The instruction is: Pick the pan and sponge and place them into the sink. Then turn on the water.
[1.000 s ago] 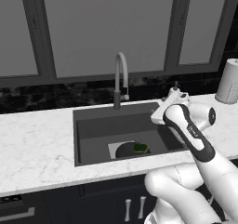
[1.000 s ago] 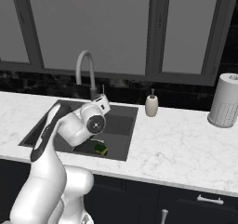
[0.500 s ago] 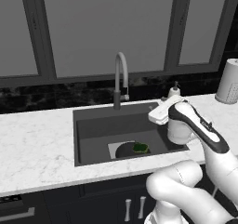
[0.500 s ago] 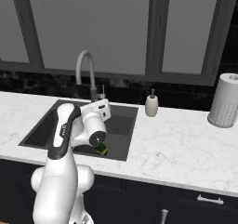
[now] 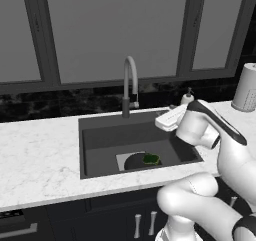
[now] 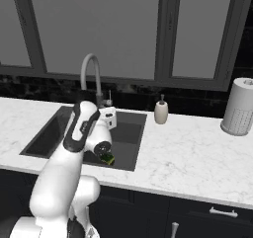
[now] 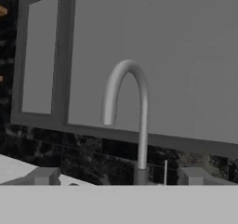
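1. Left base view: a white marble countertop (image 5: 40,155) runs across the frame with the dark grey sink (image 5: 100,135) set into it; black marbled backsplash and tall grey window panes rise behind.
2. On the sink floor lies the pan (image 5: 134,161), round and dark, over a pale patch, with the green sponge (image 5: 151,158) resting at its right edge. The pan's handle cannot be made out.
3. The faucet (image 5: 130,85) stands at the back rim of the sink, its arched neck bending toward the basin; no water shows.
4. The gripper (image 5: 167,119) is held above the right part of the sink, pointed toward the faucet. Its fingers are too foreshortened to judge here.
5. In the hand view two grey fingertips (image 7: 44,175) rise well apart at the bottom with nothing between them, the faucet (image 7: 135,121) straight ahead.
6. Right base view: the arm hides much of the basin; most of the sponge (image 6: 108,158) shows just below the wrist.
7. A beige soap dispenser (image 6: 161,111) stands on the counter right of the sink, and a paper towel roll (image 6: 239,106) stands farther right, cut by the frame edge.
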Controlling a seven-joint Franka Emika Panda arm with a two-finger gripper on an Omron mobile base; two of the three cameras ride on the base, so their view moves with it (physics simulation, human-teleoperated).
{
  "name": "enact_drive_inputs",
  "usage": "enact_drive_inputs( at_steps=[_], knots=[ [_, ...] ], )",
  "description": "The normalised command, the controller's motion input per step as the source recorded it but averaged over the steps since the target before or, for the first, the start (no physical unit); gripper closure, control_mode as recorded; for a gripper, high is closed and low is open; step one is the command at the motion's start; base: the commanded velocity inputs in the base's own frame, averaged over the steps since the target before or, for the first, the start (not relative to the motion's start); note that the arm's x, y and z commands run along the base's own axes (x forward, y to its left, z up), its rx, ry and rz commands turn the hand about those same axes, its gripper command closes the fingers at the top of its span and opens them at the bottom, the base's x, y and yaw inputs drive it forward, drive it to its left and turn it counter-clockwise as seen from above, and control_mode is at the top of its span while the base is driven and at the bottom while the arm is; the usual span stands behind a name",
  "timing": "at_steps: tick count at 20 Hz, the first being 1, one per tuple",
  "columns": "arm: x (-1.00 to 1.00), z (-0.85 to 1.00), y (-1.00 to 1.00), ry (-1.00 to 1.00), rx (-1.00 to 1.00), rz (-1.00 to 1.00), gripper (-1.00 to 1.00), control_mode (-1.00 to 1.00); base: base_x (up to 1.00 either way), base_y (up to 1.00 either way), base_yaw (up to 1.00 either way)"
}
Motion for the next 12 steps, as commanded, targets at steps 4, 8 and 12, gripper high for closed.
enact_drive_inputs(
  at_steps=[4,8,12],
  knots=[
    [0.26,0.00,-0.02,0.02,0.00,0.00,-1.00,-1.00,0.00,0.00,0.00],
    [0.24,0.01,-0.06,0.00,0.00,0.00,-1.00,-1.00,0.00,0.00,0.00],
    [0.08,0.15,-0.02,0.00,0.00,0.00,-1.00,-1.00,0.00,0.00,0.00]
  ],
)
